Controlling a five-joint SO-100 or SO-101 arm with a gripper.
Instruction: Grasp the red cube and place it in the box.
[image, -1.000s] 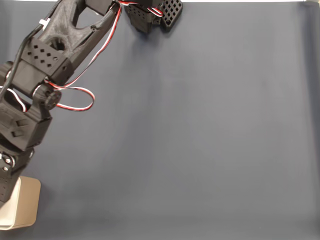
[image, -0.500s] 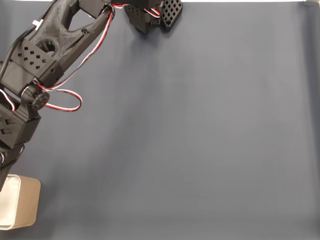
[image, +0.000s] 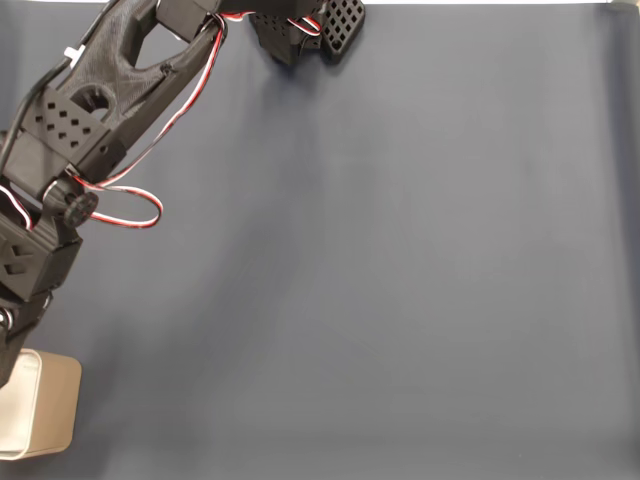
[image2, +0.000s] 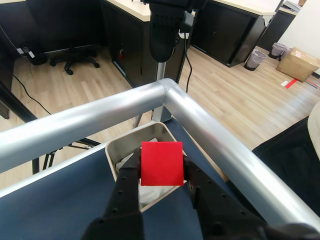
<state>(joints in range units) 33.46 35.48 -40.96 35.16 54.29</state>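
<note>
In the wrist view my gripper (image2: 161, 175) is shut on the red cube (image2: 161, 163), with one black finger (image2: 127, 182) on each side of it. The cube hangs over the tan box (image2: 131, 140), whose white inside shows behind and below it. The box stands at the table's corner. From the fixed view the box (image: 50, 415) sits at the lower left, partly cut by the frame edge. The black arm (image: 100, 110) reaches from the top down to the left edge just above it, and its end is cut off there.
A dark blue mat (image: 400, 280) covers the table. A silver metal rail (image2: 210, 135) runs around the table corner close behind the box. Beyond it lie a wooden floor, desks and a black stand (image2: 165, 30).
The arm has swung further left in the fixed view, so its lower end has slid off the left edge and more of the box's top shows.
</note>
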